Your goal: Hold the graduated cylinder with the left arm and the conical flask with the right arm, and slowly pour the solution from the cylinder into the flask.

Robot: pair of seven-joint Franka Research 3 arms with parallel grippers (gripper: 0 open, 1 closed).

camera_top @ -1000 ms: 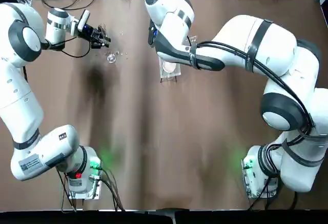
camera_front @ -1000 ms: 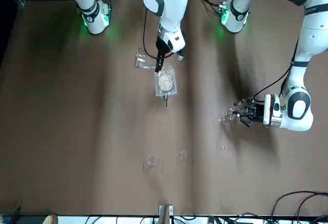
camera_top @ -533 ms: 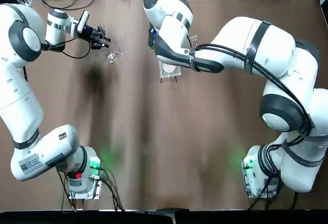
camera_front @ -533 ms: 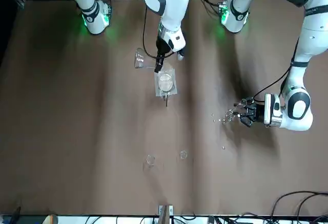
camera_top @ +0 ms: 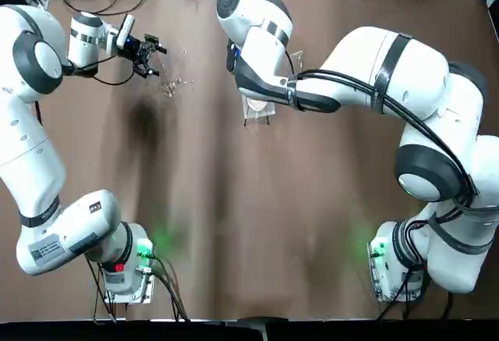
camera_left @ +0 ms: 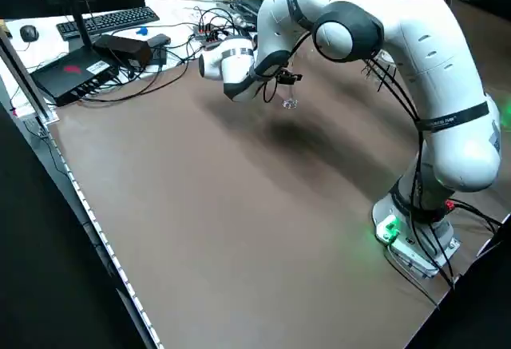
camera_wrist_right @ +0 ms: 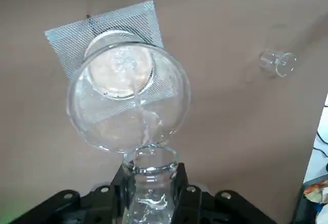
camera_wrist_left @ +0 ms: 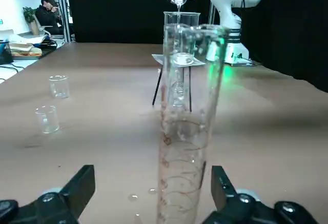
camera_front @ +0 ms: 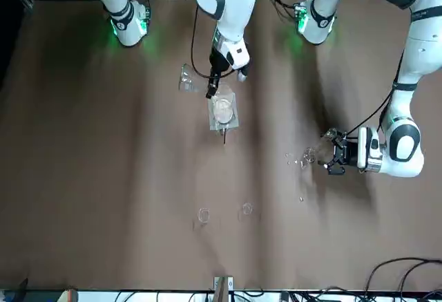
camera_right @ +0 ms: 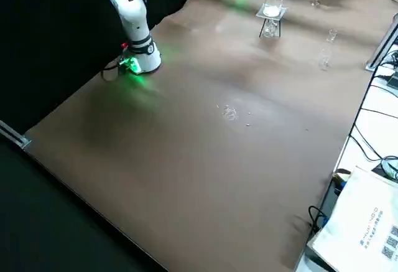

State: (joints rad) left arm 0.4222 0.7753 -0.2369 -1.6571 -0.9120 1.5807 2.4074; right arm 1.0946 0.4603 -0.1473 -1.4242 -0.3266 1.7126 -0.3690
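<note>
"Left wrist view: is the left gripper (camera_wrist_left: 154,167) pinching the graduated cylinder (camera_wrist_left: 179,183)?"

"No, its jaws are standing spread, lower centre, cylinder between; liquid (camera_wrist_left: 178,11) is streaming into the beaker (camera_wrist_left: 195,19), upper centre."

"Right wrist view?"

"Showing what the top view is hiding: the right gripper (camera_wrist_right: 151,166) pinching the tilted conical flask (camera_wrist_right: 148,203), bottom centre."

The light is soft and fairly even, and leaves the brown tabletop (camera_top: 249,200) mostly dim. Blurred shadows spread beneath both arms, darkest near the left one. Green light from the two arm bases tints the near part of the table, and a red lamp glows at the left base (camera_top: 129,259). In the left wrist view, white glare fills the background beside a seated person (camera_wrist_left: 48,16); the tall glass cylinder (camera_wrist_left: 187,126) close to the lens looks soft. Clear glass rims catch small highlights.
</note>
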